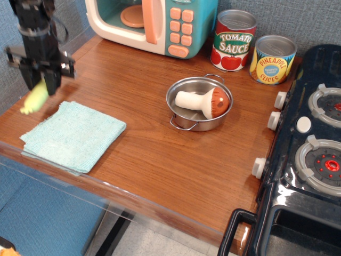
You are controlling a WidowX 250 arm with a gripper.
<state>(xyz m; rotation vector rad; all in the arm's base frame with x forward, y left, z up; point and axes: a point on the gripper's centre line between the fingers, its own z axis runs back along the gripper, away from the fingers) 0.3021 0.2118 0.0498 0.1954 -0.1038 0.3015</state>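
Note:
My gripper [41, 85] is at the far left of the wooden counter [144, 133], just above the far edge of a folded light-blue cloth [72, 136]. Its fingers are shut on the upper end of a yellow-green toy vegetable [33, 100]. The vegetable hangs tilted and blurred, its lower tip pointing left and lifted a little off the counter. A steel pot [187, 121] in the middle of the counter holds a toy mushroom [205, 102].
A toy microwave [154, 24] stands at the back. A tomato sauce can [233, 40] and a pineapple slices can [272, 59] stand to its right. A black toy stove [311, 144] fills the right side. The counter's front edge runs just below the cloth.

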